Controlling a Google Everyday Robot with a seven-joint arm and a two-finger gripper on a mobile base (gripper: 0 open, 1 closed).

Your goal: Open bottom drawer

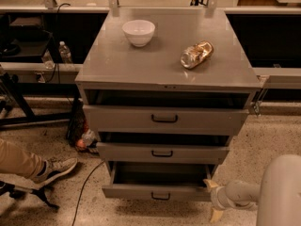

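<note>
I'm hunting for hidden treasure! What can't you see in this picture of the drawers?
1. Bottom drawer: the camera view shows only the front of its inside; the middle drawer hides the back.
2. Top drawer: its inside is dark, shadowed by the cabinet top.
3. Claw, by the bottom drawer's right front corner: its arm is cut off by the right and bottom edges.
4. Person's leg: the body is cut off by the left edge.

The gripper (212, 199) points mostly down, its two yellowish fingers (209, 184) spread wide, one farther away and one nearer, with nothing between them. Just behind it the pale wrist (235, 194) runs steeply up into the thick, rounded arm (280, 192).
</note>
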